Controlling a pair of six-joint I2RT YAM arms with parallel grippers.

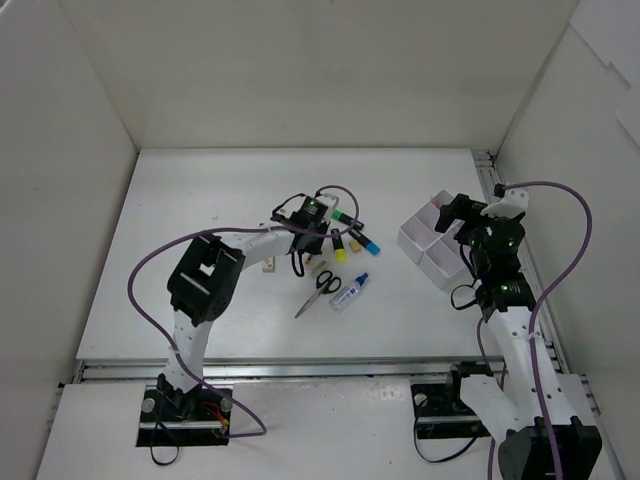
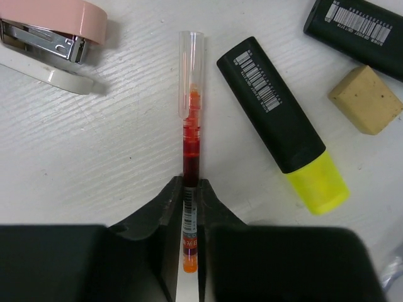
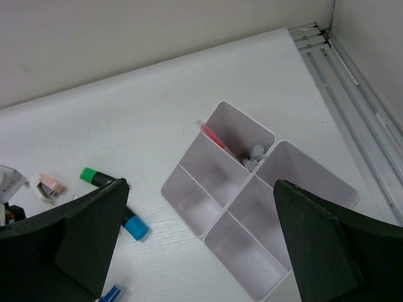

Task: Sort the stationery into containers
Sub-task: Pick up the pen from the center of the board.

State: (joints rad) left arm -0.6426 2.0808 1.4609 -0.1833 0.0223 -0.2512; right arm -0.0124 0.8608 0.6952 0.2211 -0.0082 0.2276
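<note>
A thin red pen (image 2: 191, 151) with a clear cap lies on the white table, and my left gripper (image 2: 191, 211) is shut on its rear half, among the loose stationery near the table's middle (image 1: 312, 213). Beside it lie a yellow highlighter (image 2: 283, 126), a beige eraser (image 2: 365, 99) and another black highlighter (image 2: 359, 31). My right gripper (image 3: 200, 207) hangs open and empty above the white divided tray (image 3: 179, 168). A pink-red pen (image 3: 214, 137) and grey pen ends stand in its far compartment.
A pink stapler (image 2: 50, 31) lies left of the pen. Scissors (image 1: 318, 290) and a blue-capped glue bottle (image 1: 350, 290) rest nearer the arms. Green (image 3: 91, 175) and blue (image 3: 134, 228) highlighters lie left of the tray. White walls enclose the table on three sides.
</note>
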